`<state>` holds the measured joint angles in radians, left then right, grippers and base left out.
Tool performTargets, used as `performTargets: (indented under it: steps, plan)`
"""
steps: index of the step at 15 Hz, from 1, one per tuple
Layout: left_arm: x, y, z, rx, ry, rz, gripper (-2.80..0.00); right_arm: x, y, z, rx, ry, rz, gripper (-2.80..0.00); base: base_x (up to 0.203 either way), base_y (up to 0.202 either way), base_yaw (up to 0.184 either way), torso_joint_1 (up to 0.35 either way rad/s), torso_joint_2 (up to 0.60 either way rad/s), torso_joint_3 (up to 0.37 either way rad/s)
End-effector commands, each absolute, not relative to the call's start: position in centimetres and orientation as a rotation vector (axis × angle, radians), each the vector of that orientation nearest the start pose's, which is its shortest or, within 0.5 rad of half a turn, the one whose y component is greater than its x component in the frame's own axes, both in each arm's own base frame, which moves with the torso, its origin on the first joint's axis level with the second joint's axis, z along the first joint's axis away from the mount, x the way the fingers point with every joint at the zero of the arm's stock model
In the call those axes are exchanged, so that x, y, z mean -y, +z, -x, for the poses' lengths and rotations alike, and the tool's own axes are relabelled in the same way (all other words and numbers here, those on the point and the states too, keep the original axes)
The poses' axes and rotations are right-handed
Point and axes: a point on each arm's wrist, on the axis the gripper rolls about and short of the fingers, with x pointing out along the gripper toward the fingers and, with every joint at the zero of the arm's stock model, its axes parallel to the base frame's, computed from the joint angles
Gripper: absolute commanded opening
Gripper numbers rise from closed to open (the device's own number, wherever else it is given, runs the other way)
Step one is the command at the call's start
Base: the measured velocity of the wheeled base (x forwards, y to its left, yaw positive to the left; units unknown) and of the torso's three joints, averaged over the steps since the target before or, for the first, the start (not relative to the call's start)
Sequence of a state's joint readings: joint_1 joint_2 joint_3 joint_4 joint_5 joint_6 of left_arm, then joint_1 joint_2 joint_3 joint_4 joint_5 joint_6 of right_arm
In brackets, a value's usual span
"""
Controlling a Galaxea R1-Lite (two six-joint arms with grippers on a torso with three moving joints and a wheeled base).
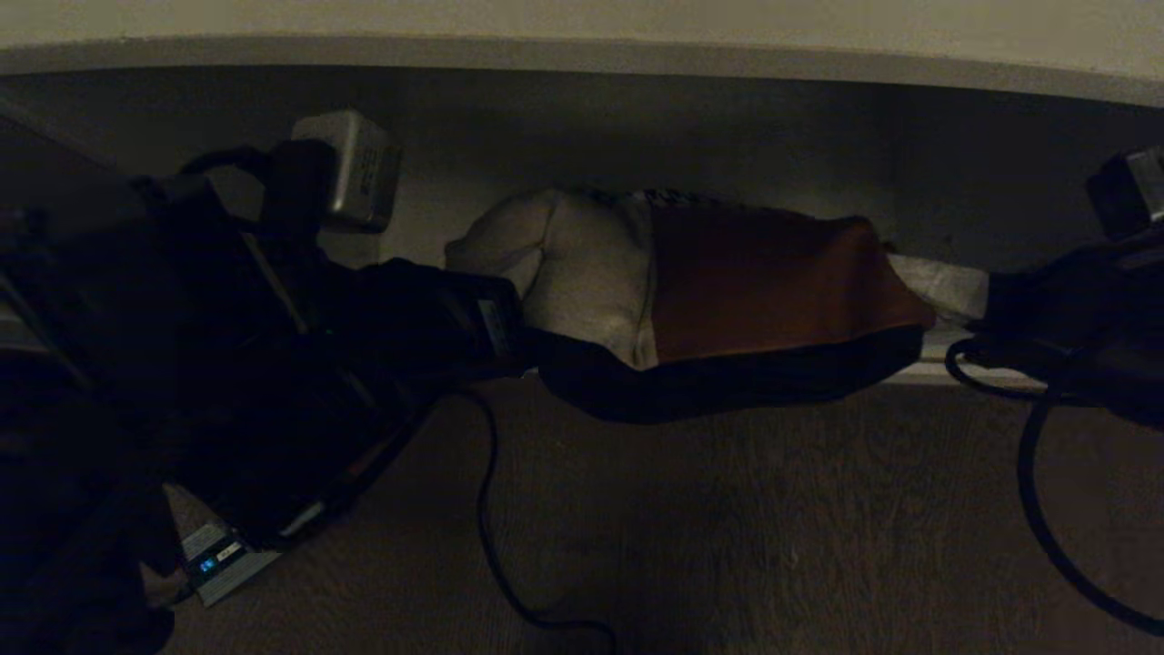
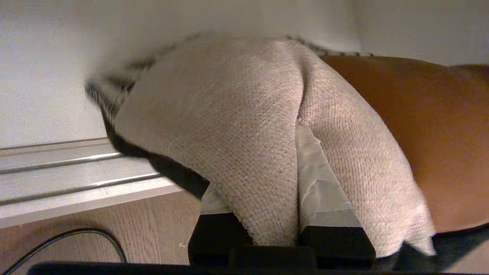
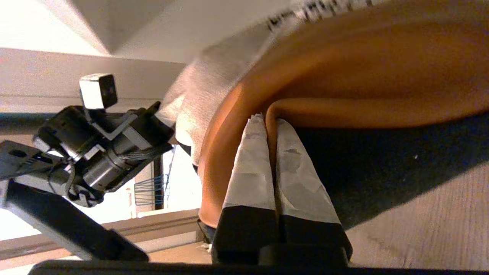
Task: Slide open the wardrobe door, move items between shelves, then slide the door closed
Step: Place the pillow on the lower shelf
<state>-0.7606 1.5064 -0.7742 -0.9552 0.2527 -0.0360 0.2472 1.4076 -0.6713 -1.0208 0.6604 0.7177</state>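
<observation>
While both end effectors (left (image 2: 267, 214), right (image 3: 272, 168)) pinch its ends, the cushion (image 1: 727, 291) hangs level.

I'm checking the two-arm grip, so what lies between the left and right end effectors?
Head view: the patchwork cushion spans the stretch, the left end effector pinching its beige end, the right end effector its rust-brown end.

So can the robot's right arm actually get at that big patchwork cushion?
Yes, it seems so: the right gripper is already shut on a fold of the cushion at its rust-brown end, with nothing between them, while the left gripper pinches the beige end.
</observation>
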Motion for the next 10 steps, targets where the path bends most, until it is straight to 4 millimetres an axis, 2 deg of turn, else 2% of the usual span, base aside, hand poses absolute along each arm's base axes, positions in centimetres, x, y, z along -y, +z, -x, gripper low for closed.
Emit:
performTargets:
  steps: [1, 4, 6, 8, 10]
  plan:
    - [17.9, 24.2, -20.1, 0.174, -0.499, 0.135, -2.80, -7.2, 24.2, -22.7, -0.078, 0.954, -0.613, -2.80, 0.000, 0.000, 0.000, 0.000, 0.00, 0.000]
    - [17.8, 22.5, -19.9, 0.136, -0.503, 0.112, -2.80, -7.0, 23.2, -22.2, -0.033, 0.970, -0.603, -2.80, 0.000, 0.000, 0.000, 0.000, 0.00, 0.000]
    - [17.7, 21.4, -19.8, 0.101, -0.504, 0.092, -2.80, -7.0, 22.6, -21.8, -0.064, 0.976, -0.605, -2.80, 0.000, 0.000, 0.000, 0.000, 0.00, 0.000]
    - [17.8, 19.3, -20.2, 0.031, -0.505, 0.054, -2.80, -7.1, 20.6, -22.4, -0.142, 0.962, -0.620, -2.80, 0.000, 0.000, 0.000, 0.000, 0.00, 0.000]
    - [17.5, 18.0, -21.6, -0.004, -0.466, 0.037, -2.80, -7.4, 19.0, -23.5, -0.208, 0.938, -0.637, -2.80, 0.000, 0.000, 0.000, 0.000, 0.00, 0.000]
